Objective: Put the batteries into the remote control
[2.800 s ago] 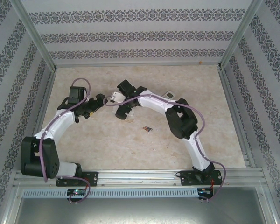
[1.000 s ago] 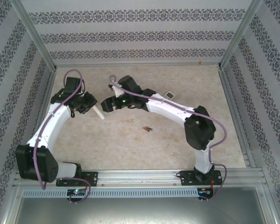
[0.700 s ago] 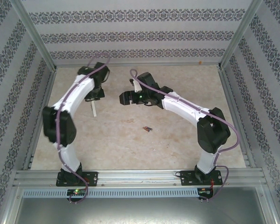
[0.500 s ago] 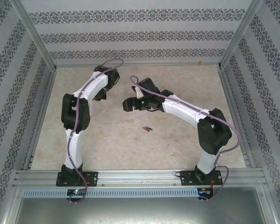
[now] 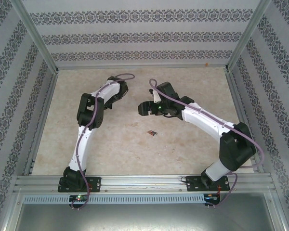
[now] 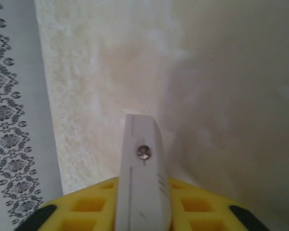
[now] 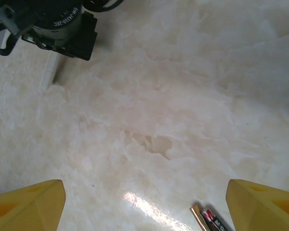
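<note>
Left wrist view: the left pincer (image 6: 142, 197) pinches a slim white remote control (image 6: 140, 154) edge-on, probably to steady it for loading. Its long axis runs straight out from the fingers, with the free end tipped toward the surface (image 6: 221, 96), well apart from the batteries (image 7: 207, 217). Those lie side by side on a diagonal. The right pincer (image 7: 144, 204) hangs spread wide near them, likely ready to pick one.

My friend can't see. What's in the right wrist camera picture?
The right hand hangs open over a beige marbled table, its yellow fingertips wide apart, with small batteries lying near the bottom edge. At top left is the left arm's black wrist, with a white remote edge showing under it.
</note>
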You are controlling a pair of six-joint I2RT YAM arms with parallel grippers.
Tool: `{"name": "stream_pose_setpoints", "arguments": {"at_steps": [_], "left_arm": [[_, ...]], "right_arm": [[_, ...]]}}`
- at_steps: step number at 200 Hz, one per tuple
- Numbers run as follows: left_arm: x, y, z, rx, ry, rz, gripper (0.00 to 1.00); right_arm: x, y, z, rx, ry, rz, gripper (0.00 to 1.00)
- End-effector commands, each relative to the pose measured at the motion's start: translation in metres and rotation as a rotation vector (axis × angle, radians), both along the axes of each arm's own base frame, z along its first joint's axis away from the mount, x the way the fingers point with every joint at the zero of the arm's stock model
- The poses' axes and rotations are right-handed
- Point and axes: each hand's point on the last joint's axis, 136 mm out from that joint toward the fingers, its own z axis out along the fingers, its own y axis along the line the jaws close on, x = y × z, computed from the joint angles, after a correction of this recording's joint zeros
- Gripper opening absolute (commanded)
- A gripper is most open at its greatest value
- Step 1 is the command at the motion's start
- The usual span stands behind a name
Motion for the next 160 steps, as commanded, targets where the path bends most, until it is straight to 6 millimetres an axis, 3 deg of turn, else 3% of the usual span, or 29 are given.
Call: {"name": "stream_pose_setpoints", "arguments": {"at_steps": [1, 25, 44, 76, 95, 118, 134, 160], "left_arm": [[0.005, -0.014, 0.005, -0.015, -0.030, -0.026, 0.35], [0.007, -0.024, 0.006, -0.095, -0.041, -0.016, 0.53], [0.008, -0.033, 0.023, -0.171, -0.078, -0.014, 0.61], [0.008, -0.061, 0.088, -0.425, -0.233, -0.049, 0.73], [0.004, -0.101, 0.129, -0.709, -0.336, -0.162, 0.83], [-0.016, -0.158, 0.182, -1.078, -0.437, -0.351, 0.92], [-0.036, -0.176, 0.211, -1.237, -0.508, -0.432, 0.96], [-0.071, -0.195, 0.243, -1.442, -0.603, -0.557, 0.99]], "right_arm": [[-0.003, -0.012, 0.002, 0.003, -0.004, -0.026, 0.87], [-0.002, -0.025, 0.002, 0.037, 0.028, -0.080, 0.87], [0.004, -0.044, 0.005, 0.038, 0.029, -0.148, 0.87], [0.026, -0.104, -0.006, -0.041, 0.051, -0.405, 0.90], [0.043, -0.132, -0.018, -0.040, 0.098, -0.583, 0.94], [0.063, -0.140, -0.033, -0.069, 0.144, -0.699, 0.98], [0.077, -0.149, -0.045, -0.117, 0.168, -0.788, 0.98], [0.103, -0.155, -0.067, -0.167, 0.186, -0.853, 0.98]]}}
